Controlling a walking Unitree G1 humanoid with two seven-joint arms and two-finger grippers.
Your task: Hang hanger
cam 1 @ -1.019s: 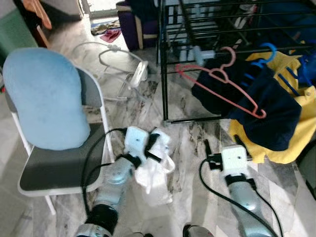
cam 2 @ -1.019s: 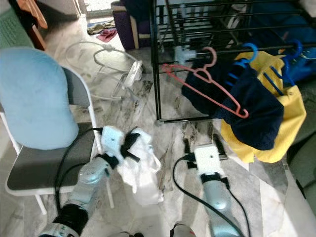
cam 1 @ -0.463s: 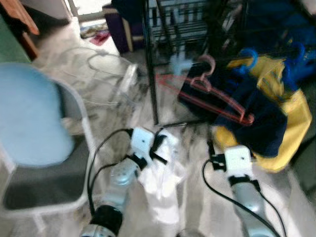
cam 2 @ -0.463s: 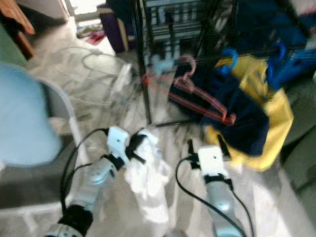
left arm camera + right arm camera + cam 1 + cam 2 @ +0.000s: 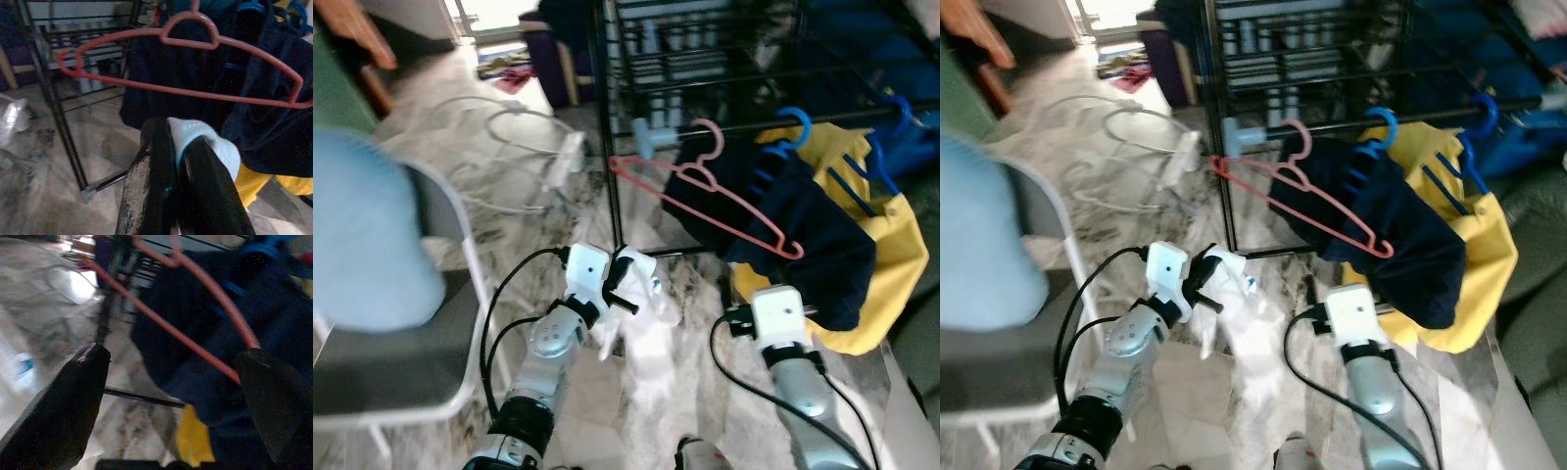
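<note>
A pink hanger point(image 5: 705, 186) hangs empty by its hook on the black rail point(image 5: 744, 125) of a clothes rack. Beside it, a navy garment point(image 5: 803, 235) and a yellow garment point(image 5: 891, 264) hang on blue hangers point(image 5: 793, 122). My left gripper point(image 5: 622, 289) is shut on a white cloth point(image 5: 646, 343), low in front of the rack. The left wrist view shows that cloth point(image 5: 210, 147) pinched between the fingers point(image 5: 156, 156), just below the pink hanger point(image 5: 186, 44). My right gripper point(image 5: 171, 382) is open, empty, and below the pink hanger point(image 5: 195, 293) and navy garment.
A grey folding chair point(image 5: 391, 362) with a light blue cushion point(image 5: 362, 235) stands at my left. White cables and a white frame point(image 5: 509, 127) lie on the marble floor beyond it. The rack's black post point(image 5: 607, 147) stands just ahead of my left gripper.
The whole view has shifted and the rack looks closer, so the camera has moved. My left gripper still holds the white cloth, now a little higher. The right gripper stays open.
</note>
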